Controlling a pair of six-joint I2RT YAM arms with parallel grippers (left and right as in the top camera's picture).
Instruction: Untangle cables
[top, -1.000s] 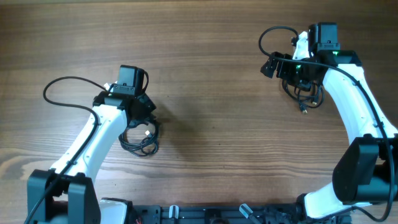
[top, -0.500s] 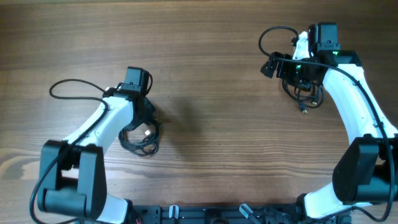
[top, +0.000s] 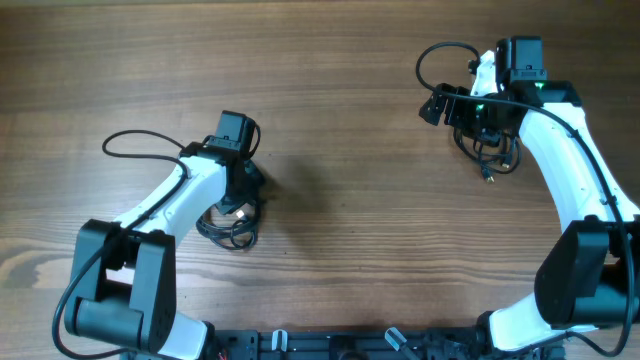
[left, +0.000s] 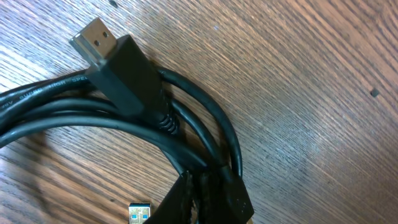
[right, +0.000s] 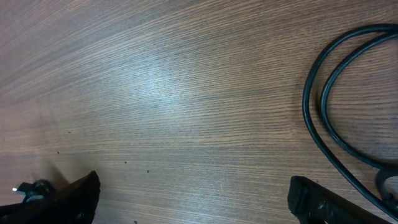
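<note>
Your left pincer (left: 214, 202) now sits farther right than a second ago, clenched on strands of the cable coil (top: 228, 228), which barely shifts on the worktop (top: 340, 230). Your right pincer (right: 193, 202) stays spread wide over the other cable (right: 306, 102) at far right, so nothing is being pulled apart yet

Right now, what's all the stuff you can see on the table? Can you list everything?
left cable coil: one, black, under the left wrist
right cable coil: one, black, far right of the table
big plug: one, black with a metal tip, lying on the left cable coil
small plug: one, silver and blue, beside the left gripper
table: one, brown wood, under everything
left gripper: one, black, shut, at the left cable coil
right gripper: one, black, open, beside the right cable coil
</note>
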